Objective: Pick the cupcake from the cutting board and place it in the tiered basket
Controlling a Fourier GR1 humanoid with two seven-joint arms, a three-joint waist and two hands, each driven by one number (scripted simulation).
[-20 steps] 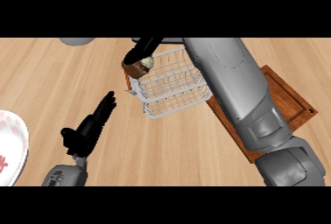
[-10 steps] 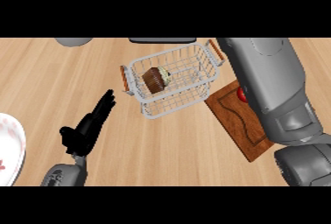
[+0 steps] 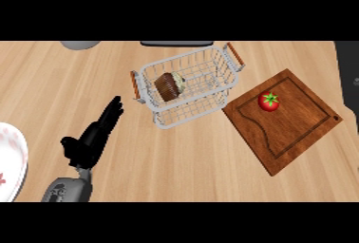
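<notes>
Cupcake (image 3: 169, 86) lies on its side in the basket (image 3: 184, 59), up-right of the left hand (image 3: 89, 140), whose straight fingers (image 3: 112, 110) hold nothing; right hand unseen.

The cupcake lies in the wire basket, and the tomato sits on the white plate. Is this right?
Not quite: in the head view the tomato sits on the cutting board, not the white plate. The cupcake does lie in the wire basket.

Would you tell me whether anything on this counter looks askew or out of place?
The cupcake lies tipped on its side in the wire basket, frosting facing sideways. Nothing else stands out: the tomato sits on the cutting board, and the left hand rests open at the left.
</notes>
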